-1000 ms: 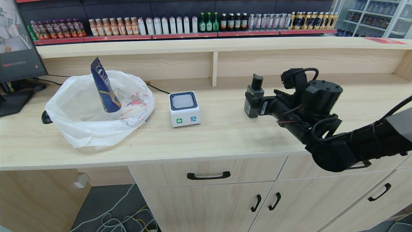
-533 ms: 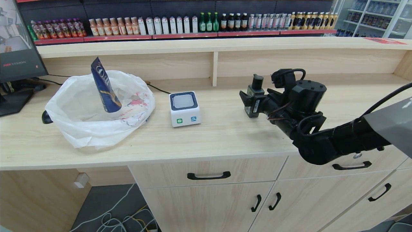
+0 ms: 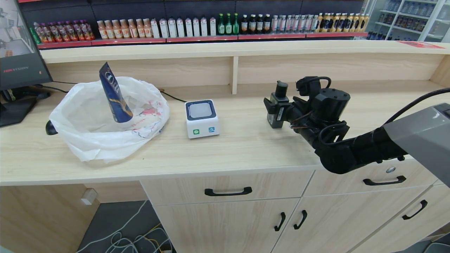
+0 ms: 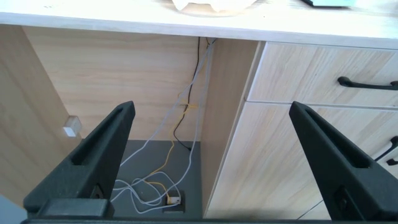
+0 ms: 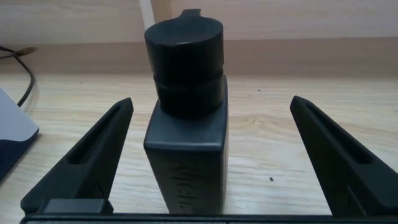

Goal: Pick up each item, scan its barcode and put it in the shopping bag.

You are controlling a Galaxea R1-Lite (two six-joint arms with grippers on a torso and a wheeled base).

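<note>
A dark grey bottle [image 3: 280,92] with a black cap stands upright on the wooden counter [image 3: 246,147], right of the scanner. My right gripper [image 3: 275,109] is open, one finger on each side of the bottle [image 5: 189,143], and neither finger touches it in the right wrist view. The white shopping bag [image 3: 88,140] lies open at the left of the counter with a blue tube [image 3: 114,95] standing in it. The white cube scanner [image 3: 201,118] sits between bag and bottle. My left gripper [image 4: 212,109] hangs open at about counter height, facing the cabinet front.
A monitor stand [image 3: 17,102] and cables sit at the counter's far left. A raised wooden ledge [image 3: 232,49] runs behind the counter, with drink shelves beyond it. Drawers with black handles [image 3: 227,192] are below, and loose cables [image 4: 155,186] lie on the floor.
My right arm has slid left along the counter, bringing its open fingers further around the bottle. The bottle, bag and scanner have not moved.
</note>
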